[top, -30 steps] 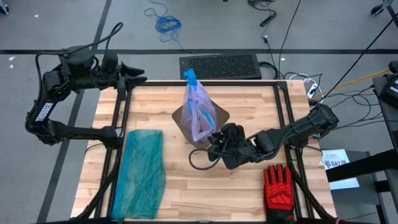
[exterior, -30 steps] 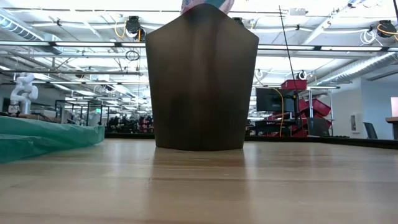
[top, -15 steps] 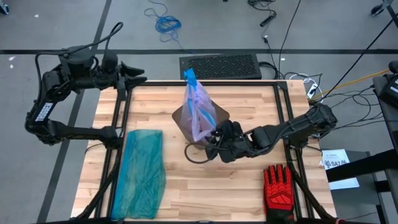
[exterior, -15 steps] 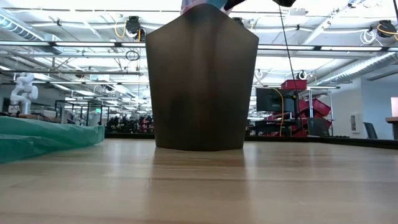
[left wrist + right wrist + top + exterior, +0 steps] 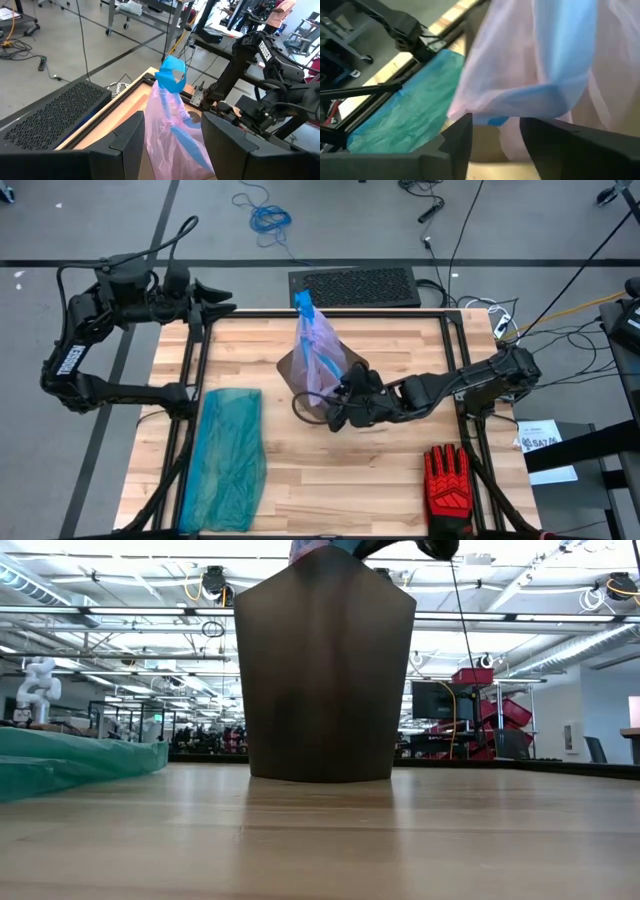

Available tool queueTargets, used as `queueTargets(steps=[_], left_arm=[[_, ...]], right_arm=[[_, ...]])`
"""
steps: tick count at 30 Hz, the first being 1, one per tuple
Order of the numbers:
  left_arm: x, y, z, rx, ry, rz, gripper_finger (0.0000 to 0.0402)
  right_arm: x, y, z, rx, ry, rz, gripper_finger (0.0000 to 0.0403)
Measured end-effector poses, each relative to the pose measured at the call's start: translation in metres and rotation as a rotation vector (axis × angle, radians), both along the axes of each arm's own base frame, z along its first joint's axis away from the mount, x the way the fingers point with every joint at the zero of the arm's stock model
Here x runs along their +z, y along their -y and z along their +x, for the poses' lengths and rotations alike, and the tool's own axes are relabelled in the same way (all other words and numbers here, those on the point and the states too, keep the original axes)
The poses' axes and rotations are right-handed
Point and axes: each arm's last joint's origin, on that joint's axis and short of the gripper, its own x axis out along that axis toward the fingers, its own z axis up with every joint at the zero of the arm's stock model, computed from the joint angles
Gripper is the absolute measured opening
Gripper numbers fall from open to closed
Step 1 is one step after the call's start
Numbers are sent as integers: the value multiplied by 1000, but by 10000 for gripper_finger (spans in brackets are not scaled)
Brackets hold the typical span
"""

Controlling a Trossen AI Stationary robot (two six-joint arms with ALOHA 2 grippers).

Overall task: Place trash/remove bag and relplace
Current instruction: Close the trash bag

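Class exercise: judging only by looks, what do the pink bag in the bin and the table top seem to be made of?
Bag: thin plastic film, probably; pinkish, see-through, softly creased, with a blue drawstring.
Table top: wood, apparently; pale planks with visible grain and seams, matte finish.

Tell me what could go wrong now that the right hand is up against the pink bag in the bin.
1. The right hand, fingers apart, sits at the bag's lower edge by the bin rim; closing may catch only thin film and tear it.
2. Pulling sideways could tip the bin.
3. The blue drawstring stands gathered high; a low grip may leave it untouched. The left hand is parked off the table's far left corner, too distant to steady anything.
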Motion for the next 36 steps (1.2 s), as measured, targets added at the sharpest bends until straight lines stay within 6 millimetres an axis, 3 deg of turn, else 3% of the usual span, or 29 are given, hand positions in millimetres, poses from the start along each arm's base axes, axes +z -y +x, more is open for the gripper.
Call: queueTargets(steps=[3, 7, 12, 18, 22, 24, 28, 36], left_arm=[[0, 0, 0, 0, 0, 0, 189], [0, 0, 0, 0, 0, -1, 189], [0, 0, 0, 0, 0, -1, 189], [0, 0, 0, 0, 0, -2, 189], [0, 0, 0, 0, 0, -1, 189], [0, 0, 0, 0, 0, -1, 189], [0, 0, 0, 0, 0, -1, 189], [-2, 1, -2, 0, -17, -10, 189]], right_arm=[[4, 2, 5, 30, 42, -31, 112], [9, 2, 9, 57, 79, -54, 17], [14, 1, 13, 24, 187, 94, 2], [43, 7, 14, -93, 326, 258, 1], [76, 8, 11, 68, 329, 112, 0], [82, 5, 5, 122, 275, 97, 0], [71, 2, -7, 109, 110, 181, 25], [30, -21, -15, 75, -64, 256, 138]])
